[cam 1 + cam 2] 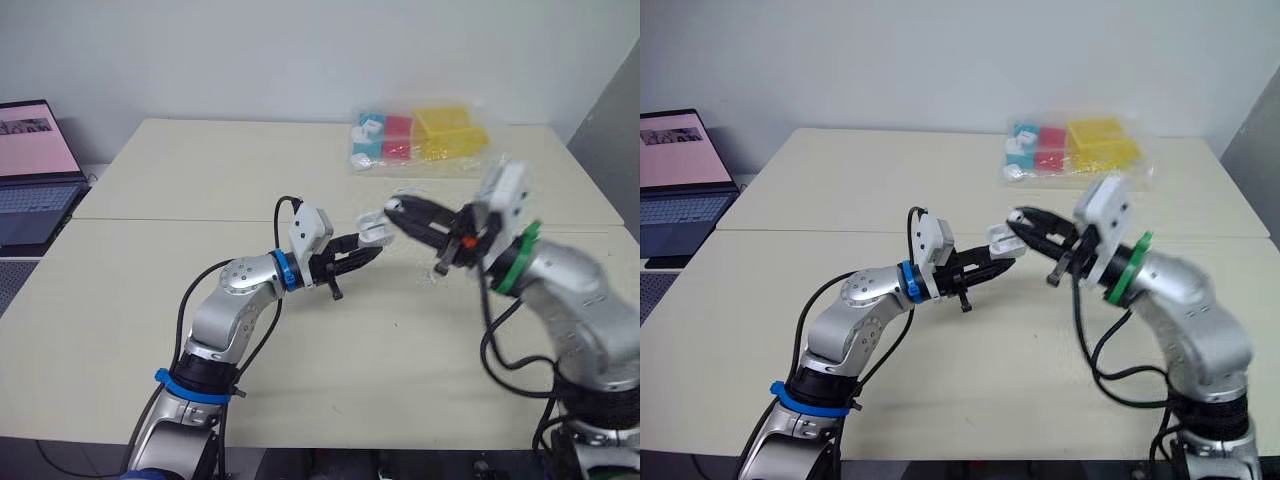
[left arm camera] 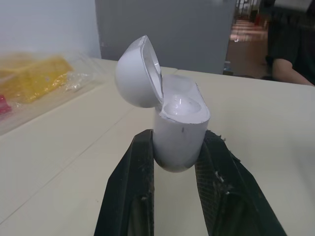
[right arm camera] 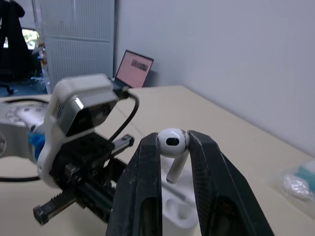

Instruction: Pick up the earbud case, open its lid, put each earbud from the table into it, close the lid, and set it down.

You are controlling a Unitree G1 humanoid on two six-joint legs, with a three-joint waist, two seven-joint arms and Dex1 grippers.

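Observation:
My left gripper (image 1: 366,252) is shut on the white earbud case (image 2: 178,137), holding it above the middle of the table with its lid (image 2: 139,73) swung open. Inside the case one earbud (image 2: 181,107) sits in a slot. My right gripper (image 1: 398,211) is shut on a white earbud (image 3: 173,147), pinched by its head with the stem pointing down at the open case (image 3: 179,206). The two grippers meet tip to tip, the right one just above and to the right of the case (image 1: 374,230).
A clear bag of yellow, red and blue pieces (image 1: 420,138) lies at the back of the table, a little right of centre. An open laptop (image 1: 32,170) stands off the table's left side. A seam runs across the tabletop (image 1: 180,219).

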